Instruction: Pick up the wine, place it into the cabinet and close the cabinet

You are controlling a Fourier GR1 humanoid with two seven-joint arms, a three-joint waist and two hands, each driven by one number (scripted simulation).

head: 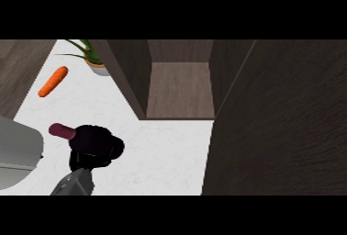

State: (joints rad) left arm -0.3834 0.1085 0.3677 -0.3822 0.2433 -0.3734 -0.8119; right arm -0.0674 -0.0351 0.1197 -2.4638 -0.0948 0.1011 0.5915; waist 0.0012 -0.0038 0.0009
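Nearest the lower edge of the head view, a grey forearm [73,183] rose from the bottom left toward the middle of the white marbled bench [166,156]. It is taken here as the left one, since it entered on the left side, though only one arm showed. At its end the black left hand [96,146] was clenched round the wine [62,131], its fingers curled over the bottle's body so that only the dark red neck and cap stuck out to the upper left. The bottle lay tilted, its top pointing away from the cabinet, and whether it rested on the bench or was lifted off it could not be told from this angle. Just to the left of the hand, a pale grey rounded object [17,153] filled the left edge; what it was could not be made out.

The right hand did not show anywhere.

Farther on, the cabinet [180,89] stood open on the bench, its dark wooden walls framing a lighter brown shelf floor. The hand and bottle were well apart from that opening, down and to the left of it. A large dark wood panel [278,119], apparently the cabinet's door, covered the right side of the view.

Farthest away, an orange carrot [53,81] lay slanted on the bench near the upper left, and beside it a small potted plant [95,59] with green leaves stood close to the cabinet's left wall.
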